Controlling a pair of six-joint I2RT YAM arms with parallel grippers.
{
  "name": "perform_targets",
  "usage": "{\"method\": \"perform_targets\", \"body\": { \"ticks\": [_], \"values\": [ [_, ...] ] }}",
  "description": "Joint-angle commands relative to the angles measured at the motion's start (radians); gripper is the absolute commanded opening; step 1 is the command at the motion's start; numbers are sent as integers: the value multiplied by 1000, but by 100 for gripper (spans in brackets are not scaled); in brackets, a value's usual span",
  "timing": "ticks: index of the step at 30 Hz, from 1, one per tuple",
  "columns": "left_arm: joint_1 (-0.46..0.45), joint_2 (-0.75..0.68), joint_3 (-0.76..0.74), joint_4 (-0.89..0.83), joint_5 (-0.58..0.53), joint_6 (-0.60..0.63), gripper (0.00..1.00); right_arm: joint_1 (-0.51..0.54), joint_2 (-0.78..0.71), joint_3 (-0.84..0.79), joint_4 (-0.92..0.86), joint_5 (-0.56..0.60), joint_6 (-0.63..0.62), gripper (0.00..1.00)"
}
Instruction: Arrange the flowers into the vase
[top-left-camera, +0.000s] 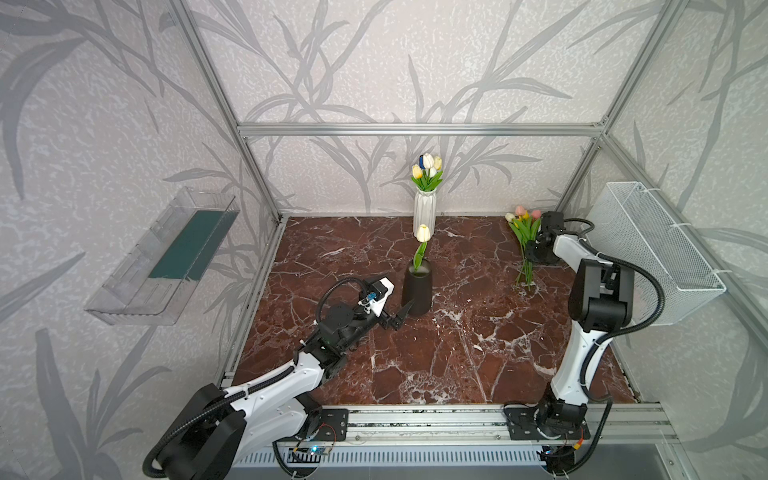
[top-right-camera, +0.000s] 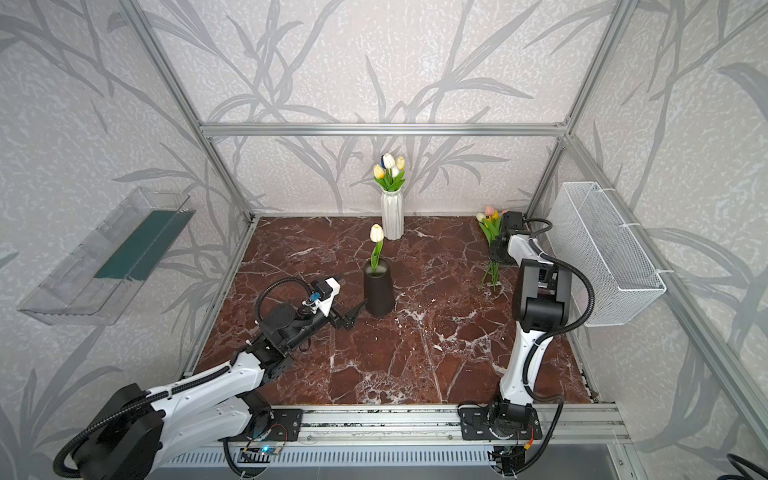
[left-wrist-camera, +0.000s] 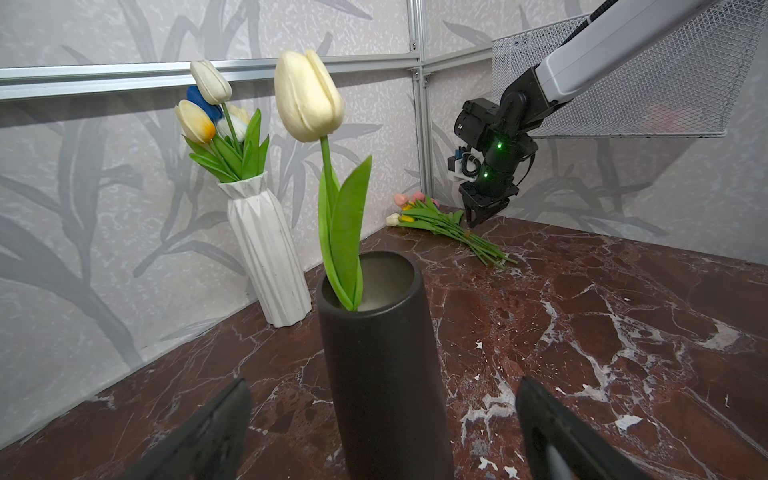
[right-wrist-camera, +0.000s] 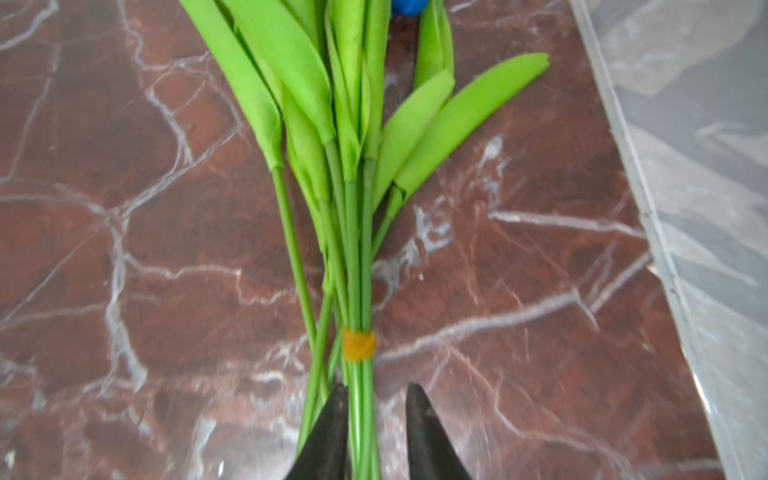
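A bunch of flowers (top-left-camera: 524, 232) (top-right-camera: 491, 228) (left-wrist-camera: 440, 224) lies on the marble floor at the back right, its green stems (right-wrist-camera: 353, 249) tied with an orange band (right-wrist-camera: 358, 344). My right gripper (left-wrist-camera: 473, 222) (right-wrist-camera: 376, 386) points down over the lower stems. Its jaws are narrowed around them, with a gap left on one side. The black vase (top-left-camera: 417, 291) (top-right-camera: 379, 291) (left-wrist-camera: 382, 353) stands mid-table and holds one cream tulip (top-left-camera: 423, 232) (left-wrist-camera: 309, 95). My left gripper (top-left-camera: 401, 316) (top-right-camera: 353, 316) (left-wrist-camera: 384, 380) is wide open, with the vase's upper body between its jaws.
A white ribbed vase (top-left-camera: 424, 210) (left-wrist-camera: 266, 249) holding several tulips stands at the back wall. A white wire basket (top-left-camera: 648, 249) hangs on the right wall close to the right arm. A clear shelf (top-left-camera: 162, 257) hangs on the left wall.
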Motion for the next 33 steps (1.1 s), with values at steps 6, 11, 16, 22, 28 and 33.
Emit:
{"method": "perform_targets", "body": {
  "ticks": [6, 11, 16, 22, 28, 33],
  "values": [
    [-3, 1, 5, 6, -16, 24, 99, -6, 113, 162, -83, -55, 14, 36],
    [-3, -8, -5, 9, -25, 26, 99, -11, 143, 192, -87, -58, 19, 36],
    [-3, -7, -7, 9, -25, 27, 99, -12, 196, 277, -190, -23, 35, 36],
    [-3, -10, -10, 6, -32, 29, 99, -12, 237, 315, -239, -20, 52, 30],
    [-2, -18, -7, 3, -33, 30, 99, -14, 255, 333, -256, -23, 65, 20],
    [-3, -30, -8, -7, -39, 32, 99, -13, 230, 318, -248, -25, 64, 14]
  ]
}}
